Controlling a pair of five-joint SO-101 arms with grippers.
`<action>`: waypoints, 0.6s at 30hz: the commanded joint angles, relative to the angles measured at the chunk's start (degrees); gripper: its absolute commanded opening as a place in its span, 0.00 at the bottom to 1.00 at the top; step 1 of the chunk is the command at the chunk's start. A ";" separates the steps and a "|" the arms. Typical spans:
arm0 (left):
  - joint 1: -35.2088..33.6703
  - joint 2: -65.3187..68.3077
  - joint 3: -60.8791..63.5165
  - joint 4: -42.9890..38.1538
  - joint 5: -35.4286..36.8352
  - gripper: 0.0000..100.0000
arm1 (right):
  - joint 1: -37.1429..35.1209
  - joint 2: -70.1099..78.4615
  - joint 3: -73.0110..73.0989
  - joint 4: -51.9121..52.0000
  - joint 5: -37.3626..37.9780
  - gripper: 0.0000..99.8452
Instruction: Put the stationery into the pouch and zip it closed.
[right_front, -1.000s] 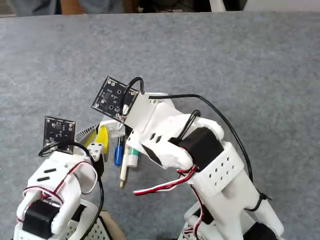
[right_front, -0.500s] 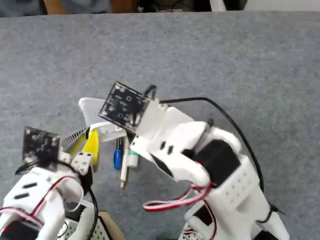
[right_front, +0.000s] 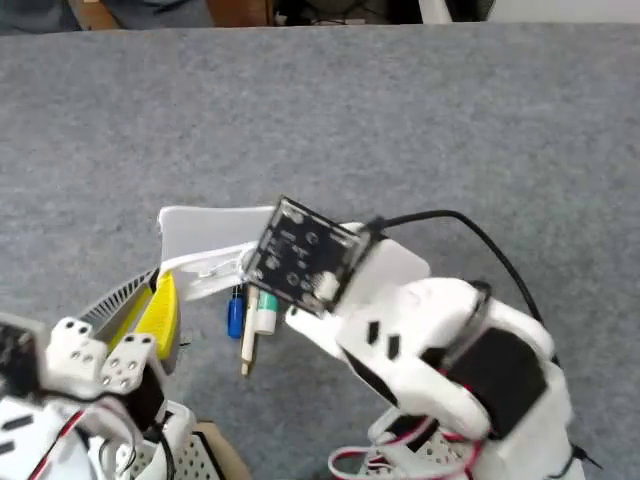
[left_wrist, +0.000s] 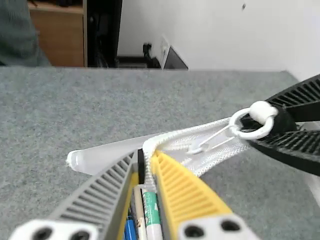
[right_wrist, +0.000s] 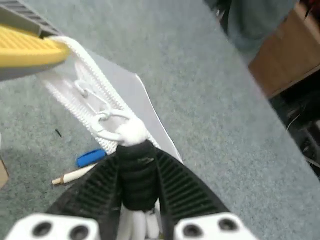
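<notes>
The pouch (right_front: 205, 230) now shows far more of its white body than a second ago: it lies spread between the two grippers, its zipper edge lifted and drawn taut. That edge is stretched because the two arms have pulled apart. The left gripper (right_front: 155, 285) has drawn back to the near left, its jaws clenched on the end of the zipper tape. The right gripper (right_wrist: 134, 150) has risen a little, its jaws gripping the zipper pull (right_wrist: 125, 131), a white bead on a ring.

This looks like the unzipping step under way. The pouch is thin, flat and pale, with a woven white zipper tape along its near edge. A blue pen (right_front: 235, 312), a green-and-white marker (right_front: 265, 312) and a beige pencil (right_front: 248, 350) poke out from under that edge. They lie on the table, not inside the pouch, so closing now would leave them out.
</notes>
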 joint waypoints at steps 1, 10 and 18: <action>0.48 0.44 -3.21 0.18 1.93 0.03 | 0.18 -0.66 -5.32 2.46 0.35 0.01; -0.04 -0.09 3.82 5.01 5.36 0.03 | 0.44 -0.92 2.42 4.48 -3.87 0.01; -0.04 0.26 4.09 4.84 5.36 0.03 | 0.88 -1.10 5.41 3.52 -3.96 0.01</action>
